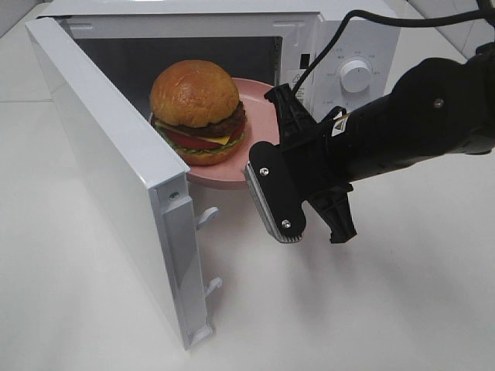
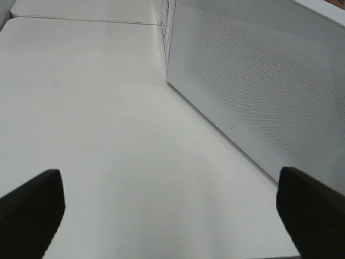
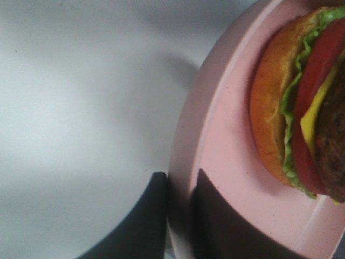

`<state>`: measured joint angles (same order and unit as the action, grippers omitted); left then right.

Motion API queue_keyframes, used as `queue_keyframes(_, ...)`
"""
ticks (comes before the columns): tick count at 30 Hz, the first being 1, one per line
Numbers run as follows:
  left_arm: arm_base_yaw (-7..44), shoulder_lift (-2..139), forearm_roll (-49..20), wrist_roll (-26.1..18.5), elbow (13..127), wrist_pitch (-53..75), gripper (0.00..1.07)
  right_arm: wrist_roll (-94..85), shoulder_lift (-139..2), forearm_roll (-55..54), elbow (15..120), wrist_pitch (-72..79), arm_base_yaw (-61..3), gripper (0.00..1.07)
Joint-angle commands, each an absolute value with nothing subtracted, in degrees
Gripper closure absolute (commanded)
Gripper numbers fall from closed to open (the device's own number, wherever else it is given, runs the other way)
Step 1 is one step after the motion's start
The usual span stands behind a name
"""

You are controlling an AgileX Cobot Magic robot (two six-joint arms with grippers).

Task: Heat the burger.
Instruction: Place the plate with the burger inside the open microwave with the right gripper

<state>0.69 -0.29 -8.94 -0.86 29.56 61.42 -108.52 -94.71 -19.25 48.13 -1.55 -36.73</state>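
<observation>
The burger [image 1: 197, 108] [image 3: 302, 108], with a golden bun, dark patty, tomato, cheese and lettuce, sits on a pink plate [image 1: 254, 99] [image 3: 226, 140]. The plate is partway into the opening of the white microwave [image 1: 371, 39], and its near rim sticks out past the front. My right gripper [image 1: 259, 168] [image 3: 180, 216] is shut on that near rim, one finger on each side of it. In the left wrist view my left gripper [image 2: 172, 216] stands wide open over bare table with nothing between its fingers. It does not show in the exterior high view.
The microwave door [image 1: 108, 170] [image 2: 259, 81] swings open to the left, its latch hooks pointing to the right. A white dial [image 1: 357, 75] is on the control panel at the right. The white table [image 1: 348, 309] lies around the oven.
</observation>
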Motion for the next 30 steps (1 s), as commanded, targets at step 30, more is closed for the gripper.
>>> queue_keyframes(30,0.57,-1.15,-8.82,-0.74,29.51,61.13,0.07,-108.23,-108.58,-19.54,65.20,0.57,-36.61,1.07)
